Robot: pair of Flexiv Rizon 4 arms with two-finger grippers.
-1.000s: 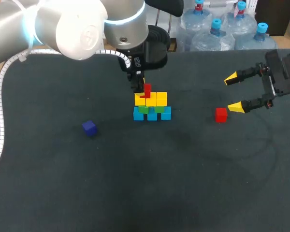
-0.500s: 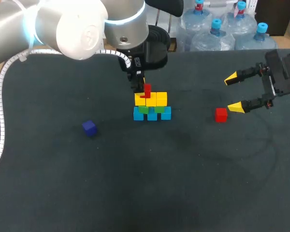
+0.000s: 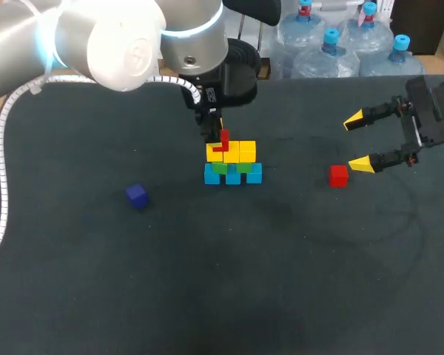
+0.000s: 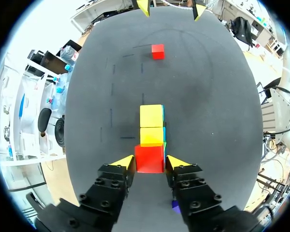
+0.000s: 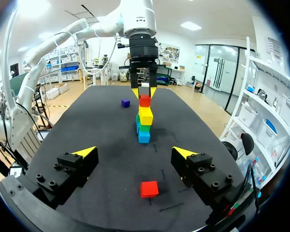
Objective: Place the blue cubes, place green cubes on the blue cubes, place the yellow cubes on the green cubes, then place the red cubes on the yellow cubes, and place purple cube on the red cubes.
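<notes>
Left gripper (image 4: 150,162) is seen clamped on held red cube (image 4: 149,158), with both yellow tips pressed to its sides. The cube appears seated on the near end of the yellow row (image 4: 151,125). 2 yellow tops are seen running straight ahead of the fingers in the wrist view, and 3 yellow cubes are counted from the head view. Under the yellows, 2 green cubes (image 3: 220,168) and 3 blue cubes (image 3: 232,176) are stacked below the left gripper. Purple cube (image 3: 137,195) is lying alone on table (image 3: 207,281), back behind the left gripper and well apart from the stack. Right gripper (image 5: 135,152) is held with fingers wide apart. Loose red cube (image 5: 149,189) is on the table under the gap, just beside 1 tip. The stack is well ahead of the right gripper.
</notes>
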